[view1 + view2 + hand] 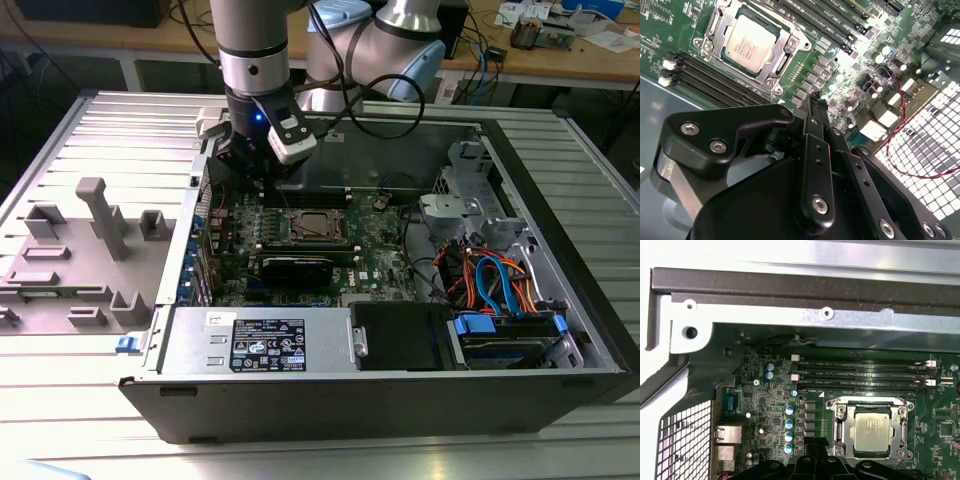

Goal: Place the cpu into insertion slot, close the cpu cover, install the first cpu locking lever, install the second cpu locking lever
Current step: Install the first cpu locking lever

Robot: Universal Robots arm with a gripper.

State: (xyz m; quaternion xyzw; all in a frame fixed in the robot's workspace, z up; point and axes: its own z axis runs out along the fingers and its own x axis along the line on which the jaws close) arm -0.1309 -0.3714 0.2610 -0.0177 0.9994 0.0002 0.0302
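Cpu (871, 432) lies flat inside the insertion slot (846, 436), silver top facing up, so we judge the first step done. Around the chip, the cpu cover (865, 403) appears lowered, framing it like a window. We cannot tell whether either locking lever is latched, so those two steps may be left. Just beside the slot run long memory slots (860, 375) on the green board (940, 415). Near the slot, above the board, we see the gripper (815, 97), its fingers drawn together, holding nothing.
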